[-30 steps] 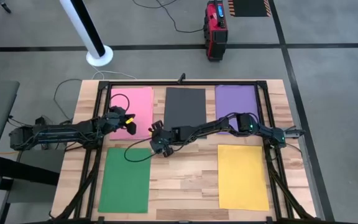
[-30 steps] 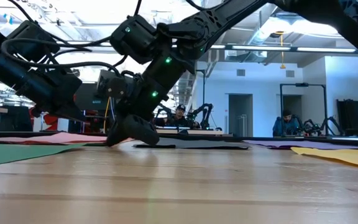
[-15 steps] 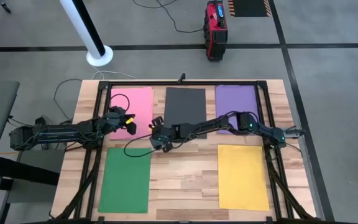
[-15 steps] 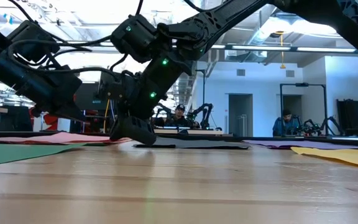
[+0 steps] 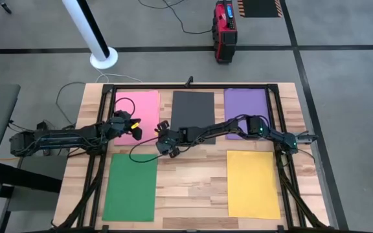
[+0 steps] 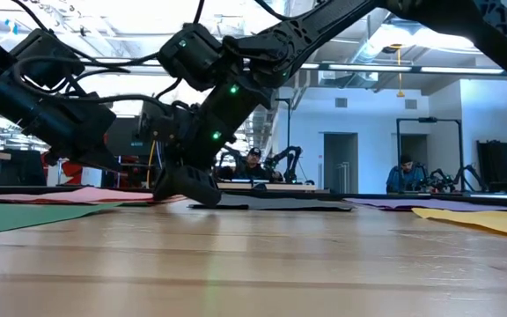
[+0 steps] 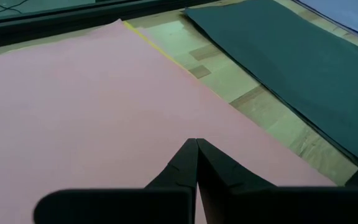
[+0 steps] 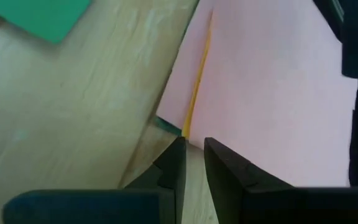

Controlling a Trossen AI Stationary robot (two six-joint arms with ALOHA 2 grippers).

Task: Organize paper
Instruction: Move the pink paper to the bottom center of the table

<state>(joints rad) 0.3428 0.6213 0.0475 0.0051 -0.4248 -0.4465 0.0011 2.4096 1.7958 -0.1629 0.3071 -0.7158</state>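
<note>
Right end effector [image 8: 192, 152] slightly parted | left end effector [image 7: 196, 155] clenched | flat matte pink sheet [image 7: 92, 106]

Bare table [image 5: 193, 184] between green and yellow

Matt pink paper [image 7: 92, 106] and dark grey paper [image 7: 291, 56] lie on smooth, pale, grained wooden tabletop [image 7: 229, 87].

A yellow sheet [image 8: 199, 73] and a green one [image 8: 167, 126] lie mostly hidden under the pink paper [image 8: 272, 87], only edges showing.
</note>
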